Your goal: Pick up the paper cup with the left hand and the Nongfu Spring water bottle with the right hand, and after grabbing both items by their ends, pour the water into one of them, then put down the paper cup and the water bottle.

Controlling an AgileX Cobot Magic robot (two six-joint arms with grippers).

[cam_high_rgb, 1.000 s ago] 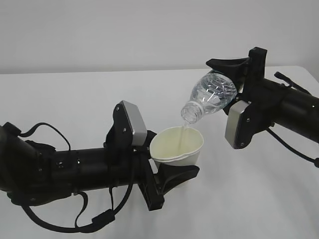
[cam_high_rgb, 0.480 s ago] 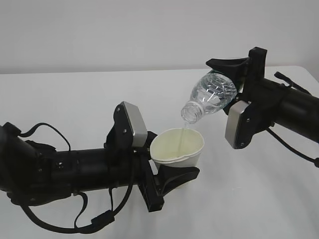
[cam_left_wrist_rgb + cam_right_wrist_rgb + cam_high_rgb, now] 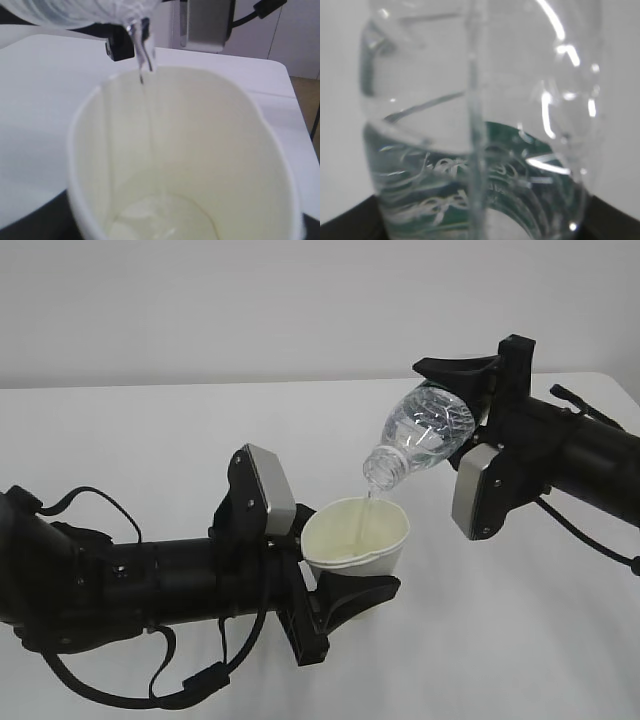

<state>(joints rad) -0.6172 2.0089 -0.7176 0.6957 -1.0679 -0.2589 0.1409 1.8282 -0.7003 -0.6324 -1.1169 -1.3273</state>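
Water point(image 3: 148, 60) runs in a thin stream from the tilted bottle point(image 3: 425, 435) into the cup point(image 3: 357, 535) just below its neck, pooling at the cup's bottom. Left gripper point(image 3: 335, 590) is clamped on the cup above the white table point(image 3: 150, 440). Right gripper point(image 3: 470, 390) is clamped on the bottle's base, far right.

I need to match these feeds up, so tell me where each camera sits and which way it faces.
Exterior: off the table, slanting down at both arms, the left pincer around the paper cup, the right pincer tipping the Nongfu Spring water bottle.
Left wrist: just behind the cup, looking into it; dark pincer edges low.
Right wrist: against the bottle; dark pincer corners low.
Shared: exterior and left wrist both show the water streaming into the cup.
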